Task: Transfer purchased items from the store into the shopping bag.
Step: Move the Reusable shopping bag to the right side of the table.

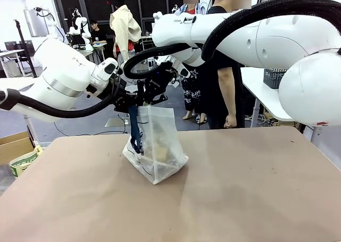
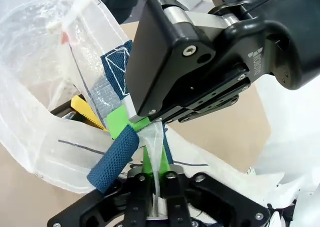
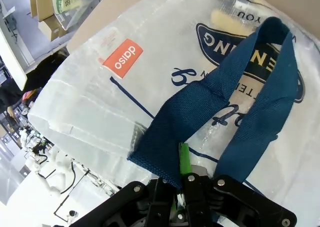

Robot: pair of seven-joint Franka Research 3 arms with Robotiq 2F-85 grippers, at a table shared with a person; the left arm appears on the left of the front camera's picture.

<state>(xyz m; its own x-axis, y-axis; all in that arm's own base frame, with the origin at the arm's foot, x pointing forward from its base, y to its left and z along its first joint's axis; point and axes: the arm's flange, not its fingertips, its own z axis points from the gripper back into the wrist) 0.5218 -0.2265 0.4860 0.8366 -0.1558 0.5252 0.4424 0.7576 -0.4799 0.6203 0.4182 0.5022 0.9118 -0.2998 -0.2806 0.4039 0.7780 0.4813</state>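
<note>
Pads of the left claw (image 2: 155,156) are pressed together on a pleat of clear film at the rim of the shopping bag (image 2: 40,87), so that claw is closed and gripping the bag's edge. The right claw (image 3: 180,176) is closed too, clamped on the navy strap handle (image 3: 220,102), whose loop lies over the bag's round blue logo (image 3: 260,42). In the left wrist view the right claw's black body sits just above the left one, its green pad touching the same gathered plastic, and a rolled piece of navy strap curls beside them. From the front, both claws meet at the bag's top corner. The bag rests near the middle of the brown desk (image 1: 250,188). Through the open mouth a yellow serrated piece (image 2: 86,112) shows inside. Through the side wall a pale yellowish lump (image 3: 225,19) lies near the top of the logo. An orange label (image 3: 122,58) is stuck on the wall. A person (image 1: 219,66) in black stands beyond the desk's far edge.
</note>
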